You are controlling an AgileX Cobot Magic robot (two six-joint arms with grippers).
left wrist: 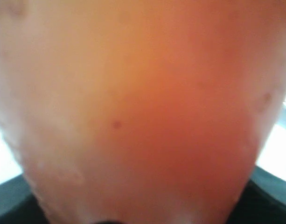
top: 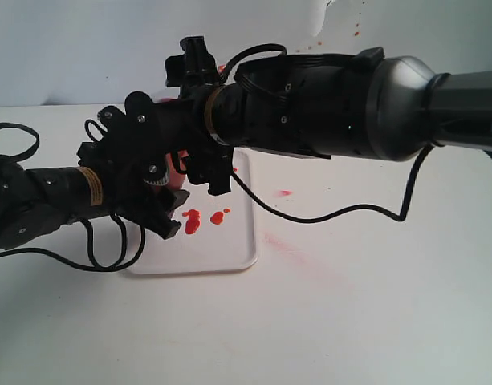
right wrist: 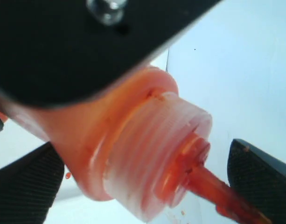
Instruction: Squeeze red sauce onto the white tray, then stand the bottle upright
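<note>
Exterior view: both arms meeting above white tray (top: 229,255) on table (top: 374,313). Left gripper (top: 161,172) clamping bottle (left wrist: 143,112), holding it off tray; bottle body mostly hidden behind grippers. Right gripper (top: 202,120) standing released, pads (right wrist: 257,175) flanking ribbed cap (right wrist: 156,154), clear of nozzle (right wrist: 217,191). Red sauce (top: 192,221) lying as small blobs on tray, beneath grippers. Pink stain (top: 284,193) showing on table beside tray.
</note>
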